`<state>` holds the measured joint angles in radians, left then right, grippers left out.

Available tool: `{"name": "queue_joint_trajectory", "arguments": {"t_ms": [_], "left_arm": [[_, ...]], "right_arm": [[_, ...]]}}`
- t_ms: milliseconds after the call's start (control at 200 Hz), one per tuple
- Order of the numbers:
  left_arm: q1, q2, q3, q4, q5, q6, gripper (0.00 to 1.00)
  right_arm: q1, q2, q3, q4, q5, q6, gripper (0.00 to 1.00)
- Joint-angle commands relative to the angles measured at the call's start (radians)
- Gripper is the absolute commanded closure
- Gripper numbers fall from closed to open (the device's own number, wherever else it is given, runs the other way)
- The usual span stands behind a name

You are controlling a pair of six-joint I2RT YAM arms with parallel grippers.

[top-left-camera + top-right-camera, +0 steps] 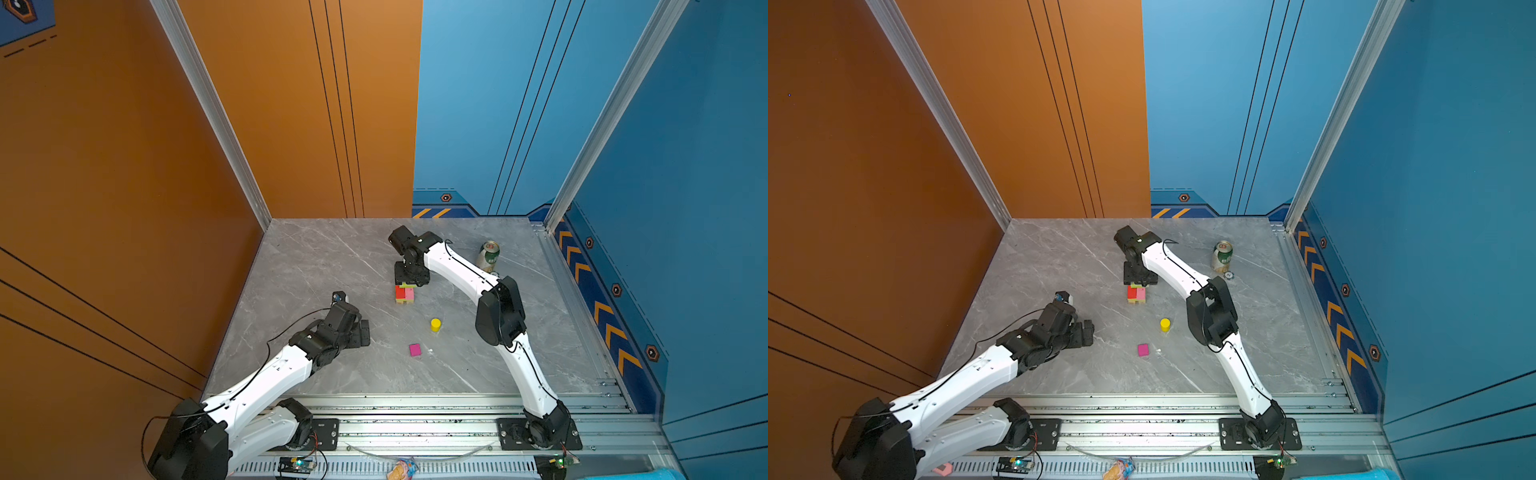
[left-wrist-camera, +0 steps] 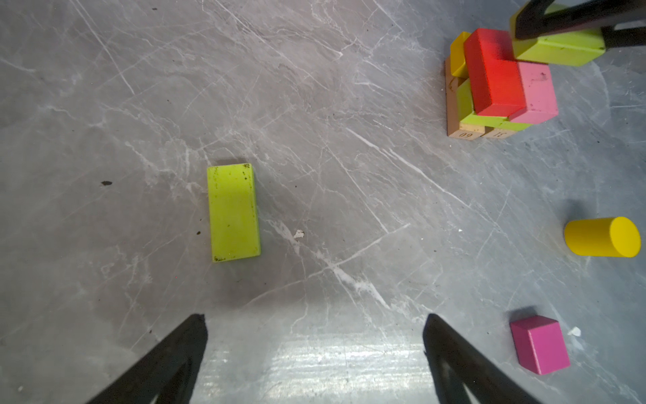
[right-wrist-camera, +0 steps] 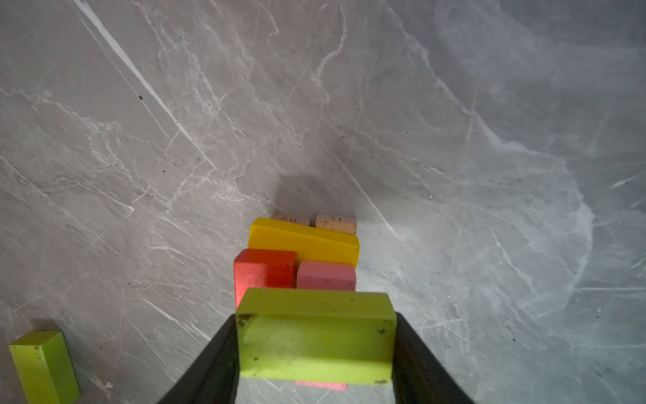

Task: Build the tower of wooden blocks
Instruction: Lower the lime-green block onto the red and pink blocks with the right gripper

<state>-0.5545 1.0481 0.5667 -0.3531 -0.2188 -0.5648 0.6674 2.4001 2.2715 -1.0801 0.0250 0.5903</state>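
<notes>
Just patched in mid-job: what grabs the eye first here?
The right gripper, shut on a lime-green block at the top of the multicoloured tower on the grey table. Nearer the front rail, a yellow cylinder and a magenta cube sit loose, and a second lime-green block lies flat before the open left gripper.

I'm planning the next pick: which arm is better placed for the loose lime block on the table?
Left. The left gripper, open, hovers by the loose lime block; the right gripper is shut on another lime block at the tower.
</notes>
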Motion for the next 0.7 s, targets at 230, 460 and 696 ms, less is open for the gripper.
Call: {"name": "queue_joint_trajectory", "arguments": {"t_ms": [230,460,696], "left_arm": [[0.019,-0.007,0.002,0.022,0.033,0.01,0.02],[0.024,-0.005,-0.001,0.026,0.037,0.009,0.02],[0.029,0.0,-0.002,0.028,0.041,0.008,0.02]], "right_arm": [[0.003,0.037,0.068,-0.064,-0.018,-0.015,0.45],[0.008,0.041,0.069,-0.066,-0.017,-0.015,0.45],[0.012,0.051,0.076,-0.066,-0.021,-0.012,0.45]]}}
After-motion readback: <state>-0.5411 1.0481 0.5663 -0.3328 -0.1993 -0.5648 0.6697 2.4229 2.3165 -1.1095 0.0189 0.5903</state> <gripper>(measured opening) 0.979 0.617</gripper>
